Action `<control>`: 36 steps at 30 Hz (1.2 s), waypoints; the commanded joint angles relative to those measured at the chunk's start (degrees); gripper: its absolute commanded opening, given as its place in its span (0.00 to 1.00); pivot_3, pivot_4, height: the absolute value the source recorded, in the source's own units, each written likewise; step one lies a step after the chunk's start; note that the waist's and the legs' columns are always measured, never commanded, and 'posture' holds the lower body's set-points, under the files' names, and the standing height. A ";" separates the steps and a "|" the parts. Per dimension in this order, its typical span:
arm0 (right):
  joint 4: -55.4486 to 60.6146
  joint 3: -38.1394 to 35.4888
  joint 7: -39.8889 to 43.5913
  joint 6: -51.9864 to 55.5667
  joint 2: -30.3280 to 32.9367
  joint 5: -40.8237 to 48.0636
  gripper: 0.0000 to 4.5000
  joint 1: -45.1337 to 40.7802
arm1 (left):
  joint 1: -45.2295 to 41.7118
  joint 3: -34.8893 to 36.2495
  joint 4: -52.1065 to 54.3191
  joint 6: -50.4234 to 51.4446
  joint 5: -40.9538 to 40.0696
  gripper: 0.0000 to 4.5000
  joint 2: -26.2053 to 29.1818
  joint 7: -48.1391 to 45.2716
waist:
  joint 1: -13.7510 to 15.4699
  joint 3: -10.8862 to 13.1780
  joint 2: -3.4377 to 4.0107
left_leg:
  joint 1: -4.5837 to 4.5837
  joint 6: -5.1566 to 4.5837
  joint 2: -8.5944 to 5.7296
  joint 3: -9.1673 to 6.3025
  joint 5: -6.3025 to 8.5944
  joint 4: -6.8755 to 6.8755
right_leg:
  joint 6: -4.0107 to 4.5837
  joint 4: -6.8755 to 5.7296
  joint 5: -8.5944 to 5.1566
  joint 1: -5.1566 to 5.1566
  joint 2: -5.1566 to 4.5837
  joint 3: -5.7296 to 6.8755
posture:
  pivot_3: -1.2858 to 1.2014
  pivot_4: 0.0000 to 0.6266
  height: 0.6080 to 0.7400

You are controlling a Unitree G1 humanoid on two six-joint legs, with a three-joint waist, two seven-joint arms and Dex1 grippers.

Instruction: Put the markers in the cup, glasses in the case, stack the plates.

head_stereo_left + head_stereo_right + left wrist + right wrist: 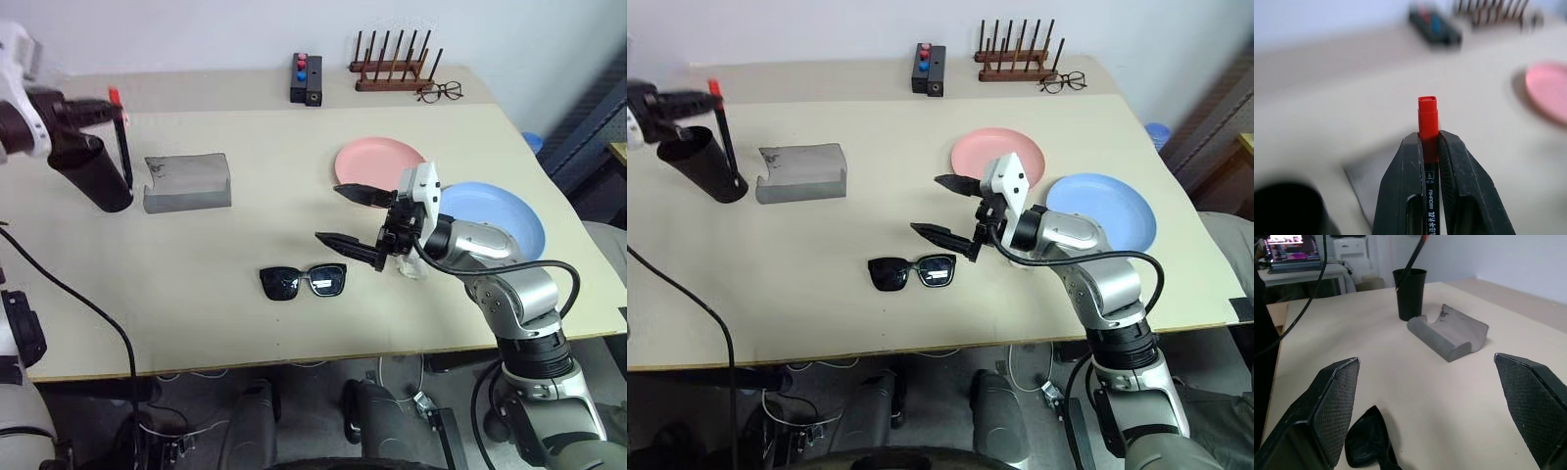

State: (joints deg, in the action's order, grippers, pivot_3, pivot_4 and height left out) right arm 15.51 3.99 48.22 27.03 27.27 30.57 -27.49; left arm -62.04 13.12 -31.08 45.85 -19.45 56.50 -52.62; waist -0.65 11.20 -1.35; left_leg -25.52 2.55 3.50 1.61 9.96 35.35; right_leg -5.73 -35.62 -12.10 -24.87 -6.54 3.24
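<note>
Two grippers are at work over the beige table (245, 313). Nearest the front edge lie the black sunglasses (303, 281), and just beside them the right gripper (343, 217) hovers with its jaws spread wide and nothing between them. Past it sit the blue plate (509, 217) and the pink plate (372, 162), side by side and not stacked. Further back on the left, the grey case (188, 182) lies open next to the dark cup (96, 176). Above that cup the left gripper (1431, 147) is clamped on the red-capped marker (122, 142), whose lower end hangs beside the cup.
</note>
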 commanded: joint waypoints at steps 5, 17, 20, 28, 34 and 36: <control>-0.42 -1.38 -0.64 -3.23 -1.09 -1.09 1.00 -1.92 | -8.04 3.37 -16.98 -29.29 5.05 0.02 0.47 6.41 | 0.05 0.00 0.00 | 0.08 0.00 0.00 0.00 0.00 0.05 | -0.07 -0.22 -0.05 0.01 0.00 -0.01 | 0.52 0.24 1.00; 0.75 -2.00 -1.71 -3.24 -0.38 -1.55 1.00 -0.84 | -4.92 7.53 -32.74 -58.33 5.58 0.02 -1.37 8.27 | 0.16 -0.01 -0.02 | 0.05 0.01 0.00 0.00 0.00 0.14 | -0.07 -0.27 -0.05 0.02 -0.01 -0.01 | 0.52 0.24 1.00; 1.17 -2.40 -2.05 -2.74 0.12 -1.37 1.00 -0.51 | -2.28 9.79 -33.29 -59.78 4.09 0.02 -1.49 9.43 | 0.08 -0.02 -0.02 | 0.06 0.00 0.00 0.00 0.00 0.15 | -0.07 -0.31 -0.05 0.02 -0.01 -0.01 | 0.52 0.24 1.00; 0.65 -2.40 -2.21 -2.61 0.58 -1.51 1.00 -1.21 | 1.96 13.04 -34.16 -62.12 2.04 0.02 -4.23 13.34 | 0.21 -0.05 -0.04 | 0.09 0.00 0.01 0.00 0.00 0.16 | -0.08 -0.33 -0.05 0.06 -0.01 -0.01 | 0.52 0.24 1.00; 0.93 -2.27 -2.28 -2.38 0.76 -1.60 1.00 -1.34 | 5.11 13.59 -31.72 -61.84 0.54 0.02 -6.80 11.54 | 0.15 -0.06 -0.07 | 0.06 0.01 0.01 -0.01 0.00 0.27 | -0.07 -0.37 -0.05 0.08 -0.01 0.00 | 0.52 0.24 1.00; 1.06 -2.33 -2.39 -2.22 0.85 -1.57 1.00 -1.24 | 5.45 14.08 -31.38 -61.76 0.14 0.02 -6.91 12.37 | 0.10 -0.06 -0.07 | 0.07 0.01 0.01 -0.01 0.00 0.26 | -0.07 -0.38 -0.05 0.07 0.00 0.00 | 0.52 0.24 1.00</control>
State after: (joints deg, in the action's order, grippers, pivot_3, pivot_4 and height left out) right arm 14.37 2.86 45.96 25.07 27.75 28.82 -27.62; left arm -56.17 25.71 -65.18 -15.21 -17.90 48.53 -40.83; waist -0.55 11.14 -1.42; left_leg -25.45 2.56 3.51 1.60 9.96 35.61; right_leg -5.80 -36.01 -12.15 -24.80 -6.54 3.24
